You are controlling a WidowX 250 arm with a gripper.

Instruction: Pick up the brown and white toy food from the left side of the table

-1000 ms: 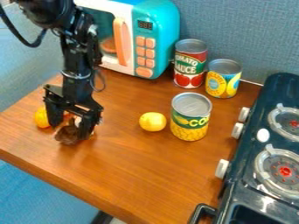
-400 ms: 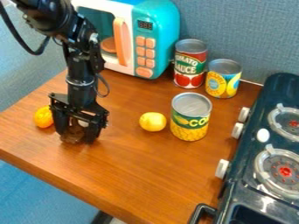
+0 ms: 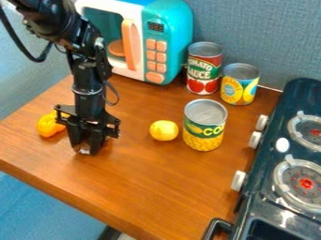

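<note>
Wooden table (image 3: 156, 187): is stretching from the left edge to the stove at right.
Orange-yellow thing (image 3: 48, 125): is lying at middle left, just beside the gripper.
Black arm (image 3: 87, 89): is hanging down from the upper left corner.
Gripper (image 3: 87, 151): is pointing down at left of centre, low over the wood, clamping its fingers on the brown thing.
Brown thing (image 3: 83, 148): is sitting between the fingertips, mostly hidden.
Toy microwave (image 3: 173, 42): is standing at upper left to top centre, showing teal and white, with an orange handle.
Lemon (image 3: 164, 130): is lying near the centre, just beside the corn can.
Red can (image 3: 204, 72): is standing upright above centre, near the microwave.
Corn can (image 3: 204, 129): is standing upright right of centre.
Yellow can (image 3: 238, 89): is standing upright at upper right, close beside the red can.
Dark toy stove (image 3: 260, 187): is running down the right edge.
</note>
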